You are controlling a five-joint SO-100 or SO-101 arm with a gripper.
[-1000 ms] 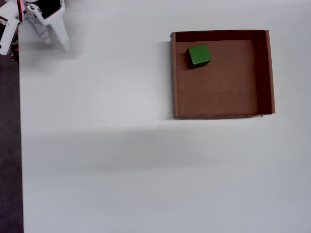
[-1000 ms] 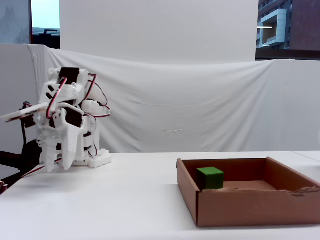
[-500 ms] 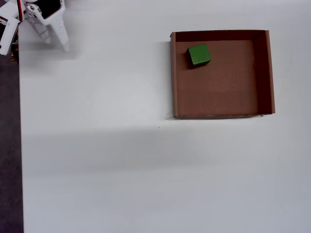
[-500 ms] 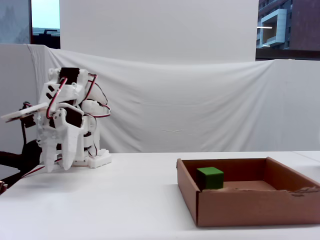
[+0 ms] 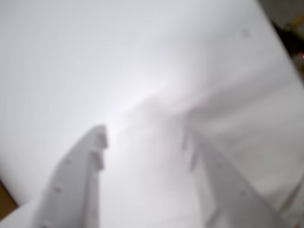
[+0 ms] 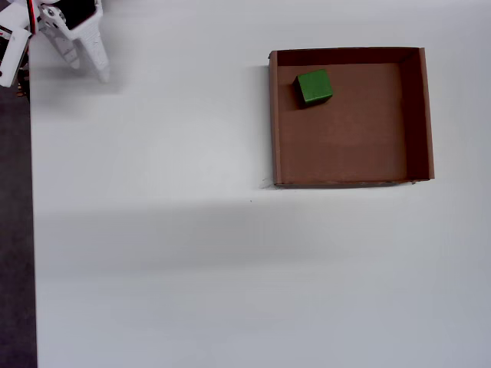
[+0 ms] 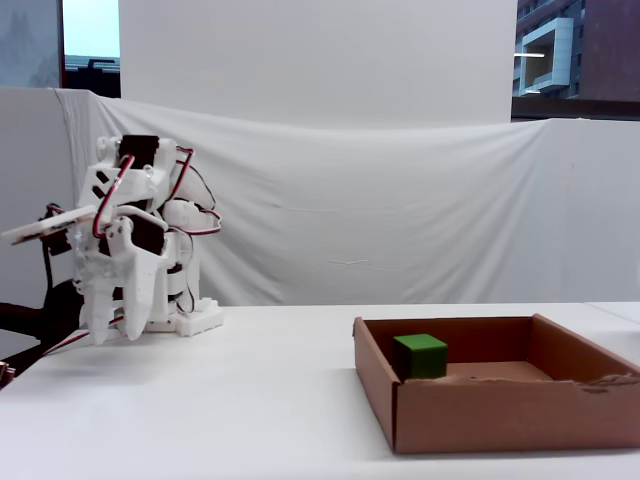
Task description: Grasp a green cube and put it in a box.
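Note:
The green cube [image 6: 314, 86] lies inside the box [image 6: 273, 123], on the brown floor near its upper-left corner in the overhead view. In the fixed view the green cube [image 7: 420, 355] shows just over the wall of the box [image 7: 510, 415]. My gripper [image 6: 89, 70] is far off at the table's upper-left corner, with the white arm folded over its base. There the gripper [image 7: 115, 337] points down at the table. In the blurred wrist view the gripper [image 5: 145, 140] is open, its two white fingers apart with only bare white table between them.
The white table [image 6: 169, 253] stretches wide between the arm and the box. Its left edge [image 6: 32, 230] borders a dark strip. A white cloth backdrop [image 7: 400, 220] hangs behind the table. Red and black cables [image 7: 195, 195] loop off the arm.

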